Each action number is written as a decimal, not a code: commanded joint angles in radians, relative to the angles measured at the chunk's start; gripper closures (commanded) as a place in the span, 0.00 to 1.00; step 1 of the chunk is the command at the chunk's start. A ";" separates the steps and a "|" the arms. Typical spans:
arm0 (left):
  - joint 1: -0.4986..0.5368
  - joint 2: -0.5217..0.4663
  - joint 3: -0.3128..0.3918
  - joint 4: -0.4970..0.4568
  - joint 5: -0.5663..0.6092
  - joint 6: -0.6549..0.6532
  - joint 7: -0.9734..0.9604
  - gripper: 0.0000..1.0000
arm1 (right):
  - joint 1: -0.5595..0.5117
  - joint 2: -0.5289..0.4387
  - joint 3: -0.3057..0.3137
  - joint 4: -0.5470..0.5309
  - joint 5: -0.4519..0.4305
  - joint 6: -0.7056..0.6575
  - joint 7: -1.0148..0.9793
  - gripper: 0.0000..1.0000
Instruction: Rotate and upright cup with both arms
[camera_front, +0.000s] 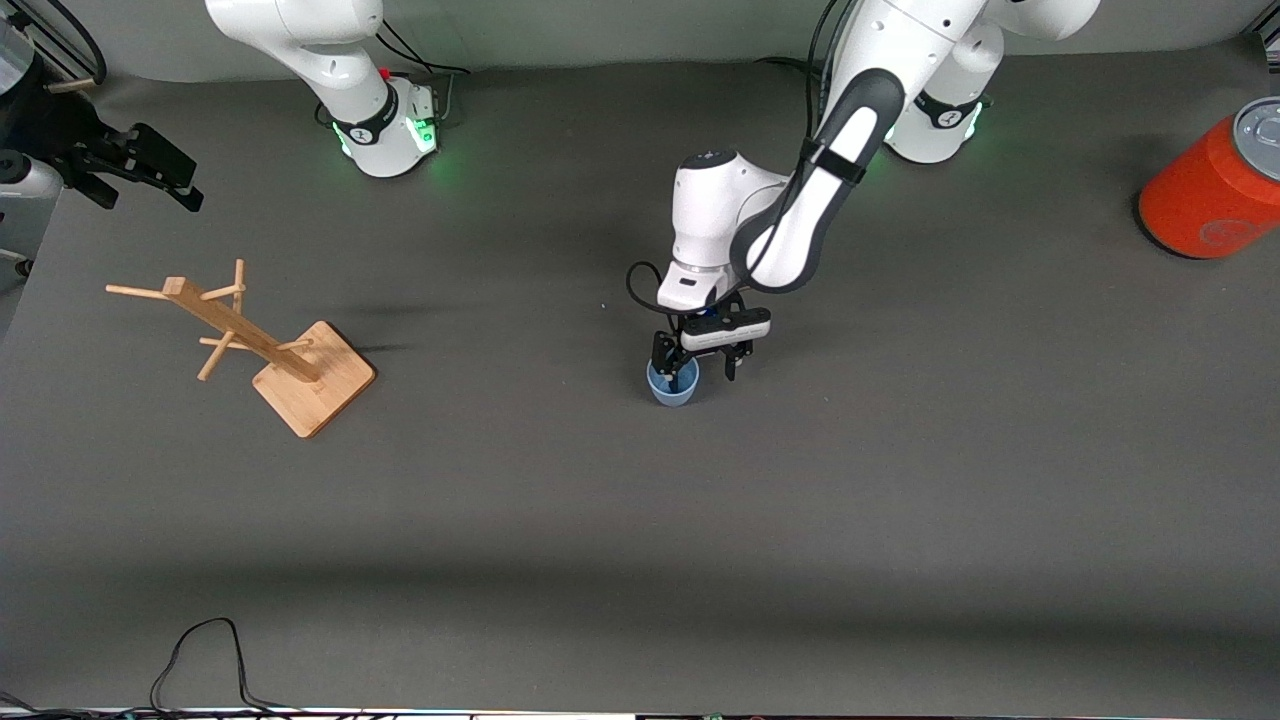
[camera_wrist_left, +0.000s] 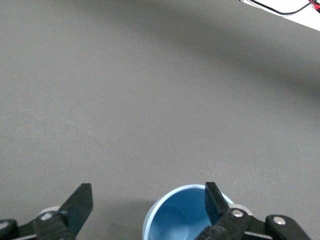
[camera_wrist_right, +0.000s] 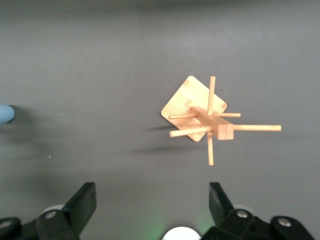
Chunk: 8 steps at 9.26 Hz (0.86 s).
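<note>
While the cup (camera_front: 672, 383) stands upright mid-table, mouth up, I read the release step as in hand. Front view: left gripper (camera_front: 703, 360) low over the cup, jaws spread, 1 finger inside the rim, gripping nothing. Right gripper (camera_front: 150, 170) waits at about 10 o'clock from the wooden rack (camera_front: 262, 345), over the table's edge. Left wrist view: cup (camera_wrist_left: 182, 215) free, 1 fingertip (camera_wrist_left: 214, 202) over its rim. Right wrist view: fingers (camera_wrist_right: 82, 205) apart, empty, rack (camera_wrist_right: 212, 122) below. Next, I judge: lift the left straight up without snagging the rim.
</note>
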 joint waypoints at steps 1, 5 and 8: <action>0.037 -0.062 0.002 -0.002 -0.209 -0.013 0.276 0.00 | 0.008 -0.015 -0.008 -0.038 -0.002 0.049 0.004 0.00; 0.133 -0.067 0.008 0.282 -0.725 -0.357 1.036 0.00 | 0.007 -0.009 -0.009 -0.036 -0.002 0.058 -0.006 0.00; 0.262 -0.067 0.004 0.404 -0.812 -0.525 1.379 0.00 | 0.007 -0.012 -0.009 -0.036 -0.002 0.060 -0.006 0.00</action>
